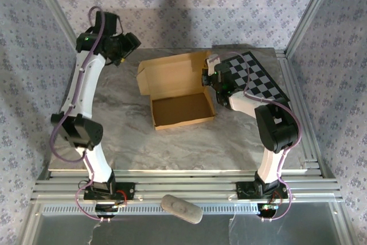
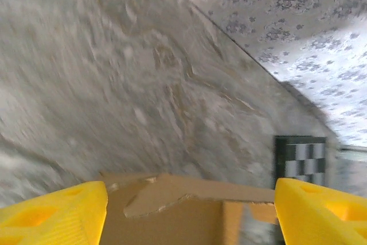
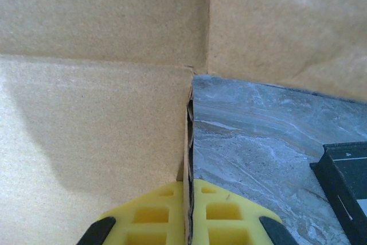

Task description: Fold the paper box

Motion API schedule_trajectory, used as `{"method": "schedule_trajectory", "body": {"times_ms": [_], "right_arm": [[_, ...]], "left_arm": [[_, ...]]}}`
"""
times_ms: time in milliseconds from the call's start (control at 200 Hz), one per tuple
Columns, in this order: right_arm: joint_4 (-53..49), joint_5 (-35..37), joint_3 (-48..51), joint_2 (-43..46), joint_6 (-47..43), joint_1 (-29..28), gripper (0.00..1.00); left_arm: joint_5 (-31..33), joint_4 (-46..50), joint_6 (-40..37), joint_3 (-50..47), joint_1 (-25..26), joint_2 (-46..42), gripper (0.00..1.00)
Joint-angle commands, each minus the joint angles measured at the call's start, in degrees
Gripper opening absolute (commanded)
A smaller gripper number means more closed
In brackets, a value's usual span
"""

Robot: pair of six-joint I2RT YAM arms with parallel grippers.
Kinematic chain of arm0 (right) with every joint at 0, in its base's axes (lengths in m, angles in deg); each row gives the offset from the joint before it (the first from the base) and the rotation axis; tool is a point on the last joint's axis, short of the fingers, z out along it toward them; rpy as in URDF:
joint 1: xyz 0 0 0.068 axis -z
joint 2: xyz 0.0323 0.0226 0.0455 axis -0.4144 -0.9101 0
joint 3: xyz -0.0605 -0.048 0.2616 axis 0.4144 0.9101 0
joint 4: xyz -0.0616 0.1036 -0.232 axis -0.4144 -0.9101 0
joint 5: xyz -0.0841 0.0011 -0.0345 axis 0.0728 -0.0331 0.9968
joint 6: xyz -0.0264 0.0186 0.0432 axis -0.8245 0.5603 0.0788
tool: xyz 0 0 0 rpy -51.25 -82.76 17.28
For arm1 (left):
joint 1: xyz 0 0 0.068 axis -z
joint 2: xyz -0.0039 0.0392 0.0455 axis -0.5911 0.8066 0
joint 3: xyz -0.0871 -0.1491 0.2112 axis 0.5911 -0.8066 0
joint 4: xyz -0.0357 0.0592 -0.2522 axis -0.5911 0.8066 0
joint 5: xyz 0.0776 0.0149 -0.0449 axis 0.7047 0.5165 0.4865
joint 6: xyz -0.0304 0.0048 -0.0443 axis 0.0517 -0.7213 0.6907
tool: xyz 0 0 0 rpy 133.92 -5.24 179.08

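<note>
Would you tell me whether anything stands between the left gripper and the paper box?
Nothing visible does. The open left gripper is at the far left corner of the paper box, cardboard directly ahead of it.

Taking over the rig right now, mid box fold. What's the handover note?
Left hand: open, holding nothing, over the far-left corner of the paper box.
Right hand: shut on the raised lid's right side flap.
Box: mid-table, beside the checkerboard panel.
Done: the tray's walls stand up.
Left: the lid is open at the back; it probably needs folding over and tucking in.
</note>
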Motion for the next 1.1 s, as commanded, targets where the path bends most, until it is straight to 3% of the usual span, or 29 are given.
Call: {"method": "schedule_trajectory", "body": {"times_ms": [0,160,280,540,650,750,880,914,944,974,1094], "right_arm": [[-2.8,-2.1,0.3,0.8,-2.1,0.5,0.0],[-3.8,-3.2,-0.5,0.6,-1.8,0.8,0.0],[-4.5,-3.7,-0.9,0.4,-1.3,0.9,0.0],[-6.2,-4.4,-1.8,0.5,0.1,1.1,0.0],[-6.9,-4.6,-1.8,0.5,0.8,1.2,0.0],[-7.8,-4.5,-2.2,0.7,1.9,1.4,0.0],[-9.5,-3.9,-2.8,1.5,4.6,1.7,0.0],[-10.0,-3.7,-3.0,1.8,5.5,1.6,0.0],[-10.7,-3.3,-3.3,2.1,6.3,1.6,0.0],[-11.6,-3.0,-3.6,2.3,6.9,1.6,0.0],[-14.9,-1.6,-4.6,3.1,11.5,1.5,0.0]], "left_arm": [[11.6,9.2,-26.2,6.2,6.3,4.6,0.73],[9.1,0.6,-38.0,3.7,9.7,5.1,0.77],[12.7,-5.2,-46.5,3.5,14.4,6.4,0.8],[21.0,-7.3,-55.2,-1.5,18.3,7.3,0.8],[21.1,-7.5,-56.1,-1.7,19.1,8.2,0.76],[21.5,-8.9,-57.5,-2.9,20.5,8.4,0.66],[24.4,-10.9,-59.1,-5.2,22.5,8.1,0.44],[25.1,-11.3,-59.4,-5.9,22.9,7.9,0.34],[25.3,-11.7,-59.8,-6.6,23.2,7.7,0.12],[27.0,-13.0,-59.8,-7.6,23.6,7.3,0.01],[30.4,-18.5,-62.3,-13.2,24.9,4.6,0.0]]}}
